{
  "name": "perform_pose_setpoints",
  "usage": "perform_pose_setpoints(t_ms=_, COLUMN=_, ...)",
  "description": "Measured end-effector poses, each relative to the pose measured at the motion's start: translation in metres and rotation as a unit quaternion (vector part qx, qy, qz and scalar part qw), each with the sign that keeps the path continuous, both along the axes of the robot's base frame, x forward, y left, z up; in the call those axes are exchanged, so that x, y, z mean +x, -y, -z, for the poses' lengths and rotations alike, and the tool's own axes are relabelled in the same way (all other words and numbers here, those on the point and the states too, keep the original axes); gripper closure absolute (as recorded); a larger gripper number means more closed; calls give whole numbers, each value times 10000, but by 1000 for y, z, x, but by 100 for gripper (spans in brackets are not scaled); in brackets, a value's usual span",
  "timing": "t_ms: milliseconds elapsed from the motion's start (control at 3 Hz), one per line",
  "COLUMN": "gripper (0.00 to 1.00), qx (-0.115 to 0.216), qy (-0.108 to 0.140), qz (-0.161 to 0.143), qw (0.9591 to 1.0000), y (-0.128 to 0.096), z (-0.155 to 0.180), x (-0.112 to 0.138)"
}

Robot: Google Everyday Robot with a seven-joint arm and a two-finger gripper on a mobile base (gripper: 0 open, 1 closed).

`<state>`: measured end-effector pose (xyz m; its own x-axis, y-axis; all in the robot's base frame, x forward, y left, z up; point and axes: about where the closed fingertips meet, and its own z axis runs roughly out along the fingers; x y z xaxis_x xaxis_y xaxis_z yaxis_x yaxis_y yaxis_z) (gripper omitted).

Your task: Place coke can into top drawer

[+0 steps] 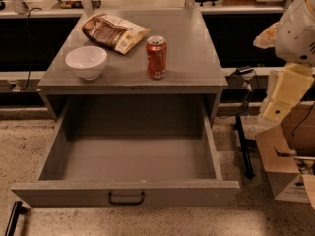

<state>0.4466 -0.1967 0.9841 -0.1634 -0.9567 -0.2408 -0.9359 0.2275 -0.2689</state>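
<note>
One red-orange cylindrical coke can [156, 57] stands upright on the grey cabinet top [197, 48], behind the open, deep grey metal top drawer [187, 193]. The gripper [280, 100] is at far right, well apart from the can, which lies to its left. Gripper state: open.

No text, brand or number can be read. The coke can [156, 57], centre of the frame on the table [197, 58], carries white markings that cannot be made out. So does the pale label on the snack bag [114, 32], upper left. The gripper [272, 113] hangs at the right edge, showing nothing legible.
</note>
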Motion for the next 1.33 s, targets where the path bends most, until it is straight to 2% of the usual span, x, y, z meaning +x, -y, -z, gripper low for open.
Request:
perform_pose_setpoints(t_ms=333, gripper=0, qx=583, qy=384, qz=-700, qw=9951, y=-57, z=-18, x=41)
perform_pose_setpoints(t_ms=667, gripper=0, qx=1173, qy=742, qz=-1105, qw=9841, y=-114, z=-37, x=81)
perform_pose_setpoints(t_ms=1000, gripper=0, qx=1642, qy=1079, qz=-1098, qw=9744, y=-163, z=-42, x=129)
perform_pose_setpoints(t_ms=1333, gripper=0, qx=1644, qy=1077, qz=-1099, qw=9743, y=-163, z=-42, x=129)
